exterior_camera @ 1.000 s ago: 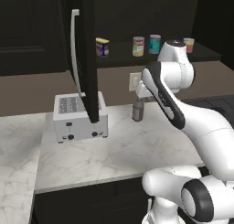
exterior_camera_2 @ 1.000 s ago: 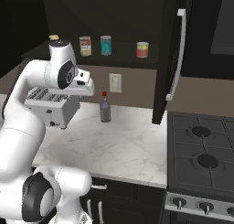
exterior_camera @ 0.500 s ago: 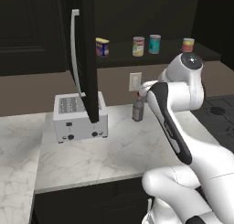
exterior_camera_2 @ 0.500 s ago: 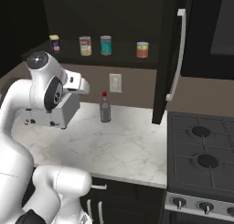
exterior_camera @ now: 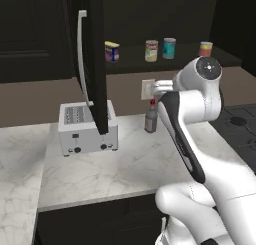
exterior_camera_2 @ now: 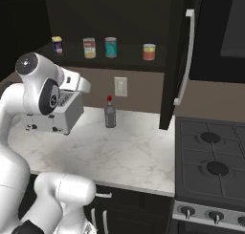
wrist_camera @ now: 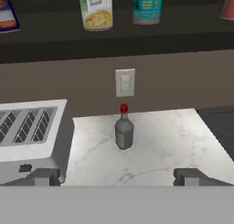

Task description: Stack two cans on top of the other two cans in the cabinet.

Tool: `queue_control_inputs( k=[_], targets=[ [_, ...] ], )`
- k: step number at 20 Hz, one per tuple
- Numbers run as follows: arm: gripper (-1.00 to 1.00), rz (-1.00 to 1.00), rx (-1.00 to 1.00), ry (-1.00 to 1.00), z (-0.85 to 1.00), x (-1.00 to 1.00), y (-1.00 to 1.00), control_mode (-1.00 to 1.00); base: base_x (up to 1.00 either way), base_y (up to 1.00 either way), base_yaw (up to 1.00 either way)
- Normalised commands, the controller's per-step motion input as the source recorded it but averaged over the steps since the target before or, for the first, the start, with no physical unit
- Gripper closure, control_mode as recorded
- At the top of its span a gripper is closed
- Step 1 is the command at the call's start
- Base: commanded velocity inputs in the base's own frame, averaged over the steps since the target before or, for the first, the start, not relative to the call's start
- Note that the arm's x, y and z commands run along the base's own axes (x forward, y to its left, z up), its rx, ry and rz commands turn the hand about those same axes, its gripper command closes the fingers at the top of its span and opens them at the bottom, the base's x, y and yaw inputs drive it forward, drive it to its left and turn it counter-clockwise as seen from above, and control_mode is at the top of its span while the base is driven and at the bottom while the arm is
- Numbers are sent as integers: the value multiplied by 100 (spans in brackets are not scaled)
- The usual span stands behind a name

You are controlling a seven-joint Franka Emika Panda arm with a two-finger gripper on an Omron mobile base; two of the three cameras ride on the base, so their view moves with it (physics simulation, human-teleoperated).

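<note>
Claw has drawn back and risen slightly, fingers spread wide, holding nothing.

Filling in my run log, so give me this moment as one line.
phase: approach | end effector: open, empty, facing shelf | four cans apart on cabinet shelf, none stacked | grey bottle upright on worktop beside toaster

Arm: folded high, wrist joint level with the shelf of the cabinet, forearm angled down toward the base.
Gripper: below that shelf, facing it; fingertips set wide apart, nothing between them.
</note>
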Motion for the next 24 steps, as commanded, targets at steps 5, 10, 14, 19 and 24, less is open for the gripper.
queue_control_inputs(
  k=[5,10,14,19,24],
  targets=[
    [-100,-4,1,0,46,25,1,-100,0,0,0],
    [-100,0,2,0,30,41,1,-100,0,0,0],
    [-100,0,1,0,19,46,0,-100,0,0,0],
    [-100,0,3,0,10,55,0,-100,0,0,0],
    [-100,10,0,0,7,39,0,-100,0,0,0]
  ],
)
